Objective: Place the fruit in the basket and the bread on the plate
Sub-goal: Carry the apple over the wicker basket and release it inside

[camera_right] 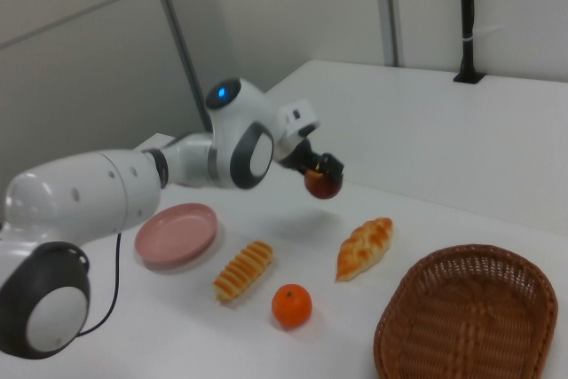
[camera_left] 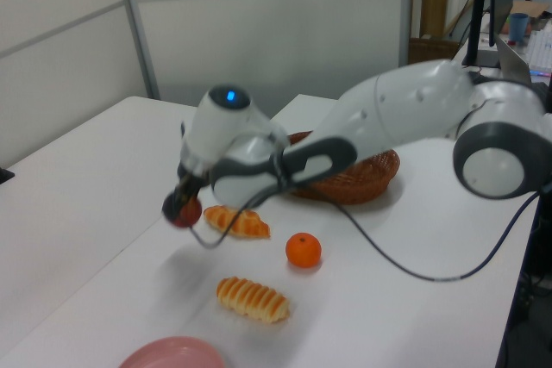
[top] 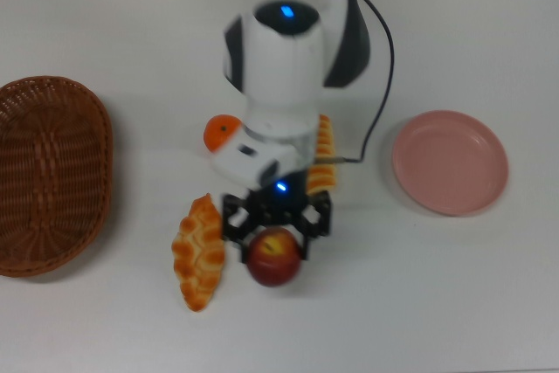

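Gripper has its jaws clamped on the apple, which hangs clear of the table. In the top view, the braided loaf lies at 9 o'clock from the apple, the mandarin at 11, the ridged loaf at 1, partly under the arm. Basket far out at 9, plate at 2, both with nothing in them.
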### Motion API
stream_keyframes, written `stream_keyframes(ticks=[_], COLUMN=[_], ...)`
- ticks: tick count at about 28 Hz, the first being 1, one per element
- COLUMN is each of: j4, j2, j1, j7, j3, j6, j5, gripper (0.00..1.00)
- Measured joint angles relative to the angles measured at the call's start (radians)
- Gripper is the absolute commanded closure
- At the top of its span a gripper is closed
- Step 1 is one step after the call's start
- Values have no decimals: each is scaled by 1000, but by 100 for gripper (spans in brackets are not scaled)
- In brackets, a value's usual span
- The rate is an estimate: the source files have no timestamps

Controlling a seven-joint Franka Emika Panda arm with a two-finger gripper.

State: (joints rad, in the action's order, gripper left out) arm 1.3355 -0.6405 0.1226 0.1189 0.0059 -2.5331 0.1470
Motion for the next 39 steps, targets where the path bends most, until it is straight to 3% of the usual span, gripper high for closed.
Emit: stream_keyframes(ticks=[8, 11, 19, 25, 33, 34, 36, 37, 39], j4=[1, 4, 21, 37, 46, 46, 46, 47, 50], j2=[178, 199, 194, 177, 107, 100, 89, 85, 79], j1=[-149, -201, -330, -369, -384, -385, -388, -389, -393], j7=[-12, -23, -33, -35, -49, -49, -55, -59, -75], j3=[-9, -10, -14, -16, -16, -16, -16, -16, -16], j6=[439, 511, 541, 541, 541, 541, 541, 541, 541], j5=[0, 0, 0, 6, 106, 110, 115, 115, 116], gripper=[100, 100, 100, 100, 96, 93, 73, 42, 8])
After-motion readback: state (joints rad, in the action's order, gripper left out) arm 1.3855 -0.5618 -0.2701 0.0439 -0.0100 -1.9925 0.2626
